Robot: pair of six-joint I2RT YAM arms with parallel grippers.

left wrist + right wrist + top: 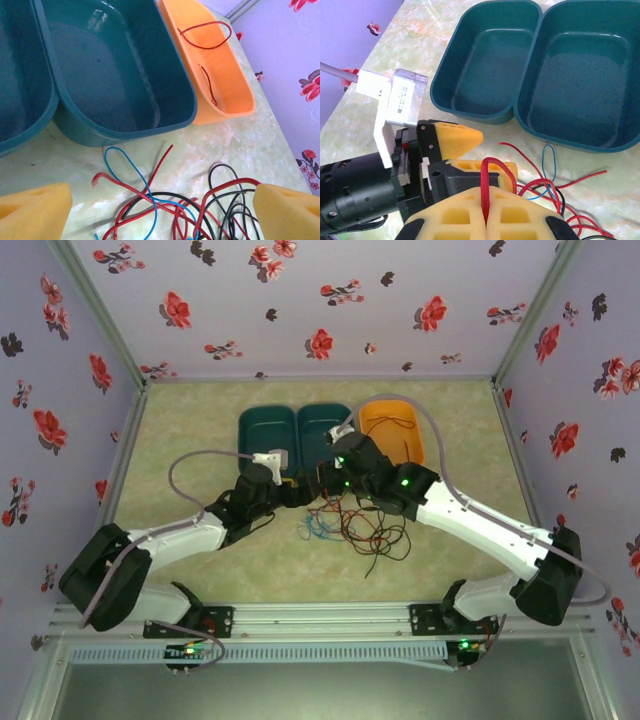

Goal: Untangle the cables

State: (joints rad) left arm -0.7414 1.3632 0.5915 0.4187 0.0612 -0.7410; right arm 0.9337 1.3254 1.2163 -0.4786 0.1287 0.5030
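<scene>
On the counter before the teal bins, with your right jaws pinched shut on one red cable and your left jaws wide and empty above the tangled cables, pulling without pinning the heap could tighten knots or drag everything.

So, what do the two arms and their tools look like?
The left arm and right arm have white shells and black joints; small green lights glow near the right wrist. A thin grey cable loops along each. The left tool and right tool have wedge-shaped yellow fingers on black bodies.
</scene>
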